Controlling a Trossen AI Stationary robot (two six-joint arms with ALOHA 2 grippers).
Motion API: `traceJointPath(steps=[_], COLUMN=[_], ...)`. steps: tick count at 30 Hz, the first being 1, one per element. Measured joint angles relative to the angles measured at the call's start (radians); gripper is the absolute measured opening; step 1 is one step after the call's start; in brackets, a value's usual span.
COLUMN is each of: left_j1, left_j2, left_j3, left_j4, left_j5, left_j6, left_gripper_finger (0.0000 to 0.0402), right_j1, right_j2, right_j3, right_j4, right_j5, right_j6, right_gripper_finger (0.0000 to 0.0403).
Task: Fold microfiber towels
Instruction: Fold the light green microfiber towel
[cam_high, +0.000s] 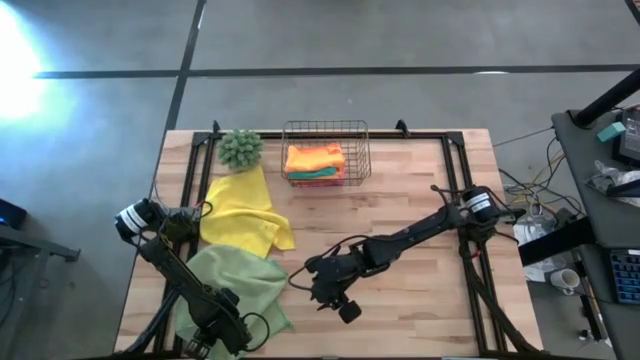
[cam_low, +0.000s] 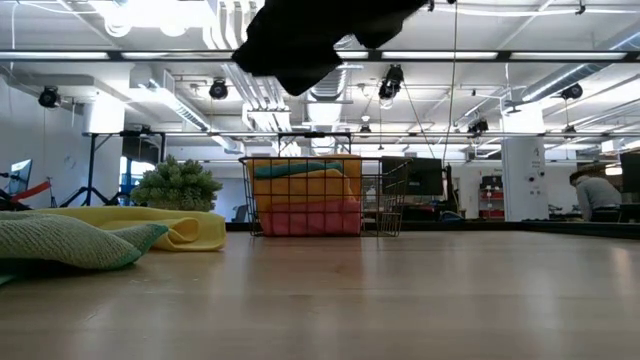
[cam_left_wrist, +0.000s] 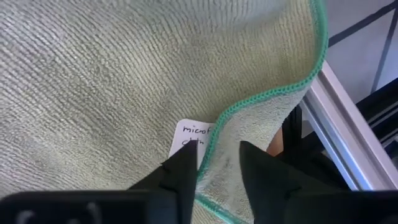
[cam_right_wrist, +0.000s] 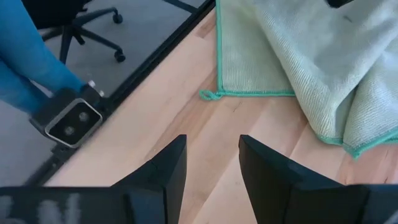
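**Two towels out, the rest stacked in the basket**

Two cloths lie loose on the table. The pale sage green towel (cam_high: 232, 282) sits rumpled at the near left corner, one edge already turned over on itself. The left gripper (cam_left_wrist: 214, 171) is down on it, its fingers straddling the teal-stitched hem beside a small white label (cam_left_wrist: 189, 138); whether they have pinched shut on the hem I cannot tell. Just beyond it, toward the far left, the yellow towel (cam_high: 243, 208) lies in a loose, uneven fold, touching the green one. Farther back stands the copper wire basket (cam_high: 326, 152), holding a neat pile with orange on top and teal and pink showing beneath. A spiky green plant (cam_high: 241, 147) sits to its left. The right gripper (cam_right_wrist: 212, 163) hovers over bare wood near the sage towel's corner, jaws apart and empty. By my reading, the basket pile is finished; these two remain.
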Motion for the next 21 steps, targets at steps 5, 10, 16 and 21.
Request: traceJointPath(steps=[5,10,16,21], left_j1=[-0.001,-0.001,-0.001,-0.001], left_j2=[0.0,-0.001,-0.001,-0.001], left_j3=[0.0,0.005,0.008,0.014], left_j4=[0.011,0.021,0.017,0.026], left_j5=[0.019,0.023,0.023,0.025], left_j6=[-0.001,-0.01,-0.055,-0.055], left_gripper_finger=[0.0049,0.0005,0.0001,0.0009], right_j1=[0.0,0.0,0.011,0.011], right_j2=[0.027,0.049,0.052,0.052], right_j3=[0.0,0.0,0.0,0.0], right_j4=[0.005,0.065,0.111,0.111], right_j5=[-0.001,-0.002,-0.003,-0.004], right_j6=[-0.054,-0.056,-0.057,-0.034], right_gripper_finger=[0.0137,0.0137,0.0137,0.0137])
